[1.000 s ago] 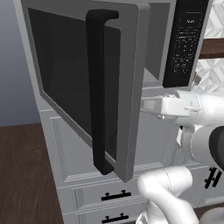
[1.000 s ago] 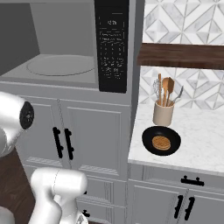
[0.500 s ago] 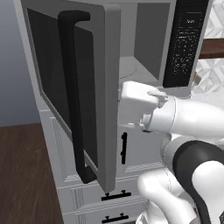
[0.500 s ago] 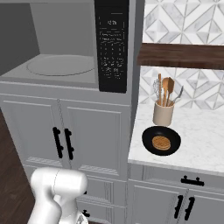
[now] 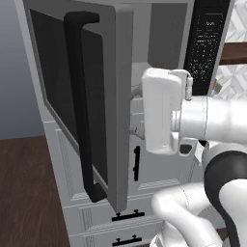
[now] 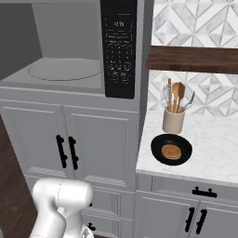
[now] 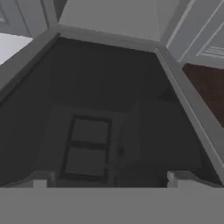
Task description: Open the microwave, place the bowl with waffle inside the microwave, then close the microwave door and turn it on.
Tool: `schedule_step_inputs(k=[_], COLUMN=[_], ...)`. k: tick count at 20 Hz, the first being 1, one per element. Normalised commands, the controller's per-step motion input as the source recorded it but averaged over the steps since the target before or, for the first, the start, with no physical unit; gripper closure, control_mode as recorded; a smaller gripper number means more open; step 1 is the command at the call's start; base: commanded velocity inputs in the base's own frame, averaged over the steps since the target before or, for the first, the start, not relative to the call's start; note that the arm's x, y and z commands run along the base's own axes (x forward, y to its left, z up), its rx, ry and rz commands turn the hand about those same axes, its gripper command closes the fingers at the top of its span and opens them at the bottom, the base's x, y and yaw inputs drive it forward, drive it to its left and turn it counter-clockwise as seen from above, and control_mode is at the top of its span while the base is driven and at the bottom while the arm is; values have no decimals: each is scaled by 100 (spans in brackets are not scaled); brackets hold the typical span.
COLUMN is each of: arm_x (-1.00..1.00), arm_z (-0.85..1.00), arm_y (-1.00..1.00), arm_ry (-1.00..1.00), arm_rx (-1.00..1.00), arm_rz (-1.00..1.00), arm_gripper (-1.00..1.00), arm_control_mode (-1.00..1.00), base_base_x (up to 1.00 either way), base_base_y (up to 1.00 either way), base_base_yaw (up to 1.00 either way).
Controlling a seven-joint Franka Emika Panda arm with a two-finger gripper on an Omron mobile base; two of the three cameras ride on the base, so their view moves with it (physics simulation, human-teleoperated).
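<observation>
**Door swung wide, bowl still waiting on the counter**

Claw first: the white arm's two-finger gripper (image 7: 107, 177) has its jaws spread fully apart and holds nothing, its two pale fingertips (image 7: 40, 180) close against the inner face of the wide grey-framed dark-glass microwave door (image 5: 82, 103). That door, with its long black vertical bar handle (image 5: 79, 106), stands well out from the large grey built-in microwave (image 6: 69, 51), so the cavity and its round pale turntable (image 6: 65, 69) are exposed. To the right of the microwave, beyond its tall black control panel (image 6: 119, 46), the small shallow black bowl (image 6: 171, 149) sits on the white marble counter (image 6: 209, 153) with the round golden-brown waffle (image 6: 171, 151) lying flat inside it. Just behind the bowl stands a beige utensil crock (image 6: 173, 120) with wooden spoons.

The step in hand looks like backing away from the open door towards the bowl. To do it well, I would judge that the hand should back straight away without catching the door edge. The jaws can stay apart, ready for the bowl rim. When reaching over to the counter, approaching the bowl from its front side would avoid knocking the crock, and keeping the bowl level should stop the waffle sliding.
</observation>
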Motion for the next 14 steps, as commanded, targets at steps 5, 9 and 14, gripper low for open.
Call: schedule_step_inputs(k=[5,9,14], arm_x=[4,0,0], arm_z=[-13,-23,-66], arm_y=[-100,-100,-100], arm_ry=[41,36,5], arm_rx=[-3,-9,-4], arm_rz=[-1,-21,-10], arm_gripper=[-100,-100,-100], arm_control_mode=[-100,-100,-100], base_base_x=[0,0,0], base_base_y=[0,0,0], base_base_yaw=[0,0,0])
